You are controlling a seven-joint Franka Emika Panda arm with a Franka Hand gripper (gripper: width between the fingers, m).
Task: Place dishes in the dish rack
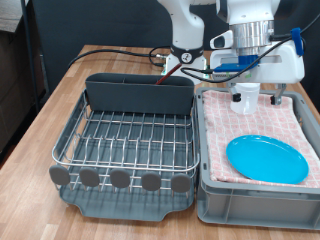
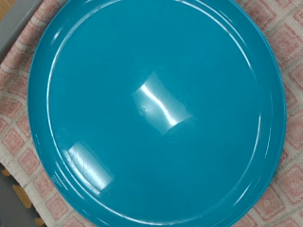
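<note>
The light-blue plate (image 1: 267,159) lies flat on the pink checked towel in the grey bin (image 1: 205,190) at the exterior view's right. It fills the wrist view (image 2: 156,109). My gripper (image 1: 262,98) hangs over the far part of the bin, above and behind the plate, with its fingers apart and nothing between them. The fingers do not show in the wrist view. A white shape (image 1: 245,95) under the hand may be the cup; I cannot tell. The dish rack (image 1: 128,140) with its grey caddy (image 1: 138,93) stands to the left, its wire grid bare. The spoon does not clearly show.
The rack and the bin stand side by side on a wooden table (image 1: 40,120). Cables (image 1: 150,55) run across the table behind the caddy. The robot's base (image 1: 185,35) stands at the back.
</note>
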